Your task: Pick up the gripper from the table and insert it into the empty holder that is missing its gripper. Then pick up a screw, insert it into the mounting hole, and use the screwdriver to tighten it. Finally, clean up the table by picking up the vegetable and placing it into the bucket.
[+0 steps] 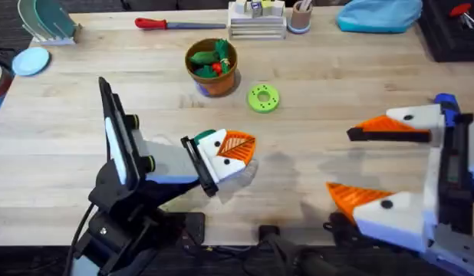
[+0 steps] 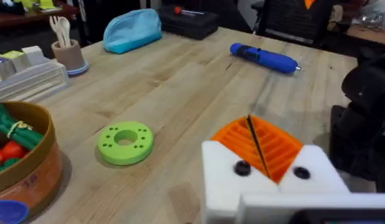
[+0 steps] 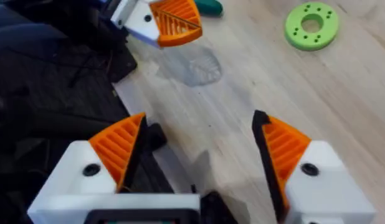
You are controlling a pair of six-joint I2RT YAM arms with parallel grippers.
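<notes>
With its pads pressed together, the left gripper (image 1: pixel 235 153) hovers near the toy cucumber (image 1: pixel 204 136), apparently at cleanup, while the right gripper (image 1: pixel 360 161) waits spread; next, grasp it for the bucket (image 1: pixel 214 78).

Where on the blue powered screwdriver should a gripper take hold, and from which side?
Mid-barrel of the blue screwdriver, probably from above, fingers closing across its length. It lies flat on the table, and the thick barrel offers more hold than the thin bit.
</notes>
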